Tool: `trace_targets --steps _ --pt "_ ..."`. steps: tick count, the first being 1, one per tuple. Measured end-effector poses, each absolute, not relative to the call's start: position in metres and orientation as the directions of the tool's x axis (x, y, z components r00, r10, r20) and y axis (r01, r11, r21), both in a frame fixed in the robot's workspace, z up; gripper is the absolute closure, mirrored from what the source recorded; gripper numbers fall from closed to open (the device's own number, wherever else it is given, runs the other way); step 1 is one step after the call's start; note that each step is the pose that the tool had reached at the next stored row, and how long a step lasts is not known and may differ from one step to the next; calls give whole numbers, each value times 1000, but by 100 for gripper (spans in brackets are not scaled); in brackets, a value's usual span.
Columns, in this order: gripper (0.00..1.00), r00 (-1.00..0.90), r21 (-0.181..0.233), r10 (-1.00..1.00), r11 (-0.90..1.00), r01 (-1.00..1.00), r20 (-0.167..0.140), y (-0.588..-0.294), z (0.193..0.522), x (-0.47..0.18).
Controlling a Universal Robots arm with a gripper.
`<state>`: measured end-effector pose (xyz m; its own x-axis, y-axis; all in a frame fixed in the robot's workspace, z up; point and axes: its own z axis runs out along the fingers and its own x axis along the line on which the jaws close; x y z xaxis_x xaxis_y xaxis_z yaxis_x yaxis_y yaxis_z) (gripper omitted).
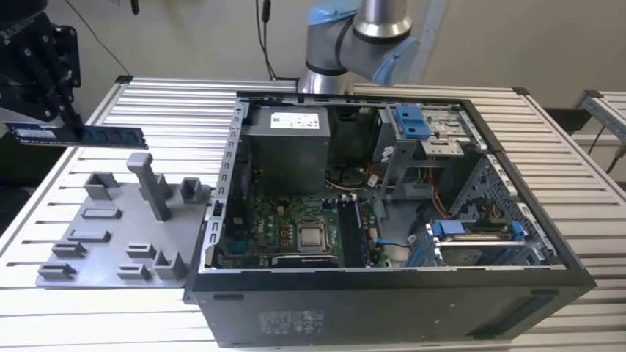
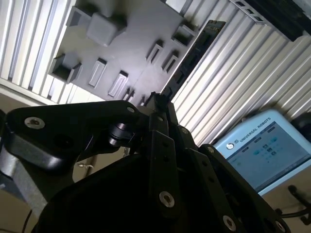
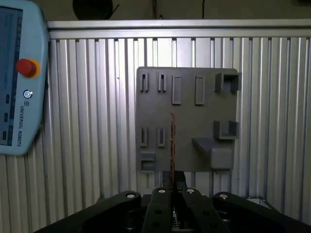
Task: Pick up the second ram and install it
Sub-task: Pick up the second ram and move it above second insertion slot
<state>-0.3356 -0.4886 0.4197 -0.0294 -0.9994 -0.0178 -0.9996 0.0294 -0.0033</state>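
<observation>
The second ram (image 1: 88,136) is gripped between the clenched fingers of the gripper (image 1: 67,117) and held level in the air over the grey holder tray (image 1: 108,253), well apart from the open computer case (image 1: 391,308) at the exterior view's right.

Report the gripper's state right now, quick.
Gripper: closed on the long, thin dark blue-green memory stick, holding it in the air above the grey plastic holder tray.
</observation>
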Motion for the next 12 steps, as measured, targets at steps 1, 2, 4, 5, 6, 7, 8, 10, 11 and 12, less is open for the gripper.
trace_targets --steps 1,2,4,5,6,7,8,10,11,12 --pt "86 -29 -3 -999 29 -1000 -18 -489 420 -333" --pt "86 -29 -2 -999 29 -1000 -18 -489 420 -331" --pt "86 -29 -2 -999 29 -1000 -18 -489 420 -325" --pt "86 -28 -1 -999 28 -1000 -18 -489 420 -322" --pt "86 -28 -1 -999 28 -1000 -18 -489 420 -319" --pt "86 -27 -1 -999 27 -1000 -18 -489 420 -317" --pt "86 -27 0 -999 27 -1000 -18 -489 420 -314" --pt "86 -27 0 -999 27 -1000 -18 -489 420 -310" --pt "86 -26 0 -999 26 -1000 -18 -489 420 -308" --pt "86 -26 0 -1000 26 -1000 -18 -489 420 -306"
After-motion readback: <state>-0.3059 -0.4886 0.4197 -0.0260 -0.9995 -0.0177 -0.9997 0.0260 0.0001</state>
